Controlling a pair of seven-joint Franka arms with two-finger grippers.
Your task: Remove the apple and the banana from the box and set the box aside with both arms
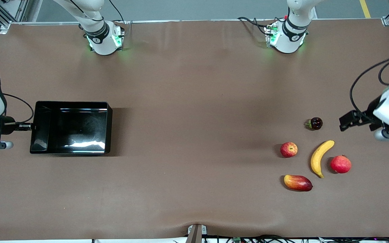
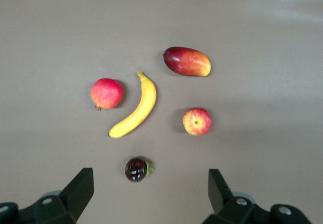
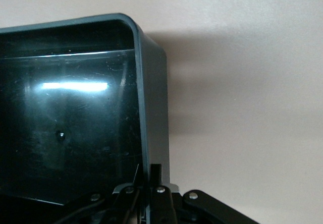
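The black box (image 1: 109, 125) sits at the right arm's end of the table. My right gripper (image 1: 31, 127) is shut on the box's end wall, one finger inside and one outside; in the right wrist view the wall (image 3: 153, 108) runs between its fingers (image 3: 156, 172). The banana (image 1: 320, 157) and the small red-yellow apple (image 1: 288, 149) lie at the left arm's end. My left gripper (image 1: 343, 122) is open and empty, over the table beside the fruits. The left wrist view shows the banana (image 2: 136, 110) and the apple (image 2: 197, 121) ahead of its open gripper (image 2: 151, 191).
A small dark glossy fruit (image 1: 315, 123) lies close to the left gripper, farther from the front camera than the banana. A larger plain red fruit (image 1: 340, 164) lies beside the banana. A red-yellow mango (image 1: 297, 182) lies nearest the front camera.
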